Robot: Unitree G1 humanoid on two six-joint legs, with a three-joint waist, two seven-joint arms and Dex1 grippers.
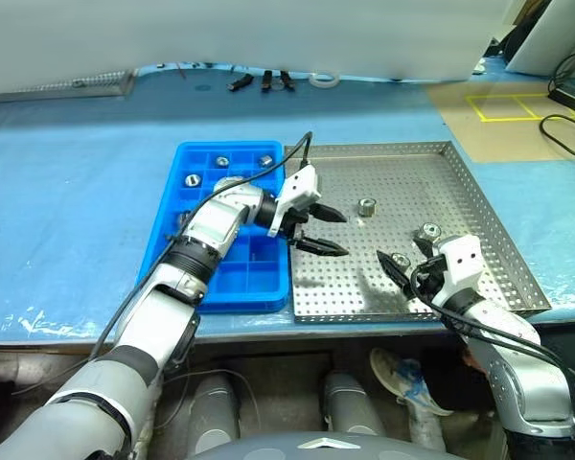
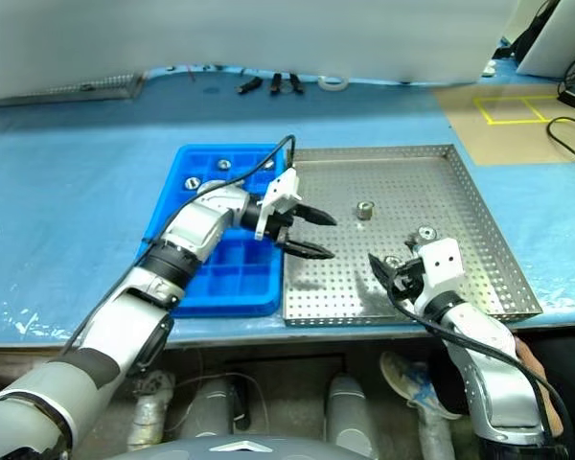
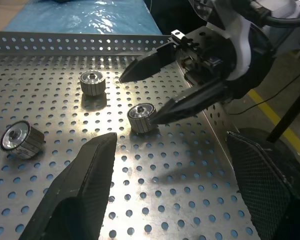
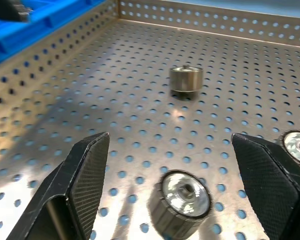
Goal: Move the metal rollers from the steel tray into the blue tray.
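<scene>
A bench [image 1: 67,192] covered in pale blue sheeting carries two trays side by side. On the robot's left sits the blue tray [image 1: 177,235], its grid of square compartments already holding a few metal rollers [image 1: 193,179] in the far cells. Touching its right edge is the steel tray [image 1: 479,206], shallow and perforated, where three rollers lie: one roller [image 1: 366,206] upright near the middle, a second roller [image 1: 427,232] nearer the right side, and a third roller [image 4: 182,197] at the front, standing upright directly between the fingers of the right end effector [image 1: 402,271]. That end effector is open and empty, held low and nearly level just above the tray floor, apparently lined up so the fingers can close on either side of this front roller. The left end effector [image 1: 318,231] is also open and empty; it hovers over the steel tray's left portion, just past the blue tray's edge, pointing toward the rollers, probably placed to reach for one in turn. Beyond the trays a few small dark tools [image 1: 264,82] and a white ring [image 1: 323,80] lie at the bench's far edge.
</scene>
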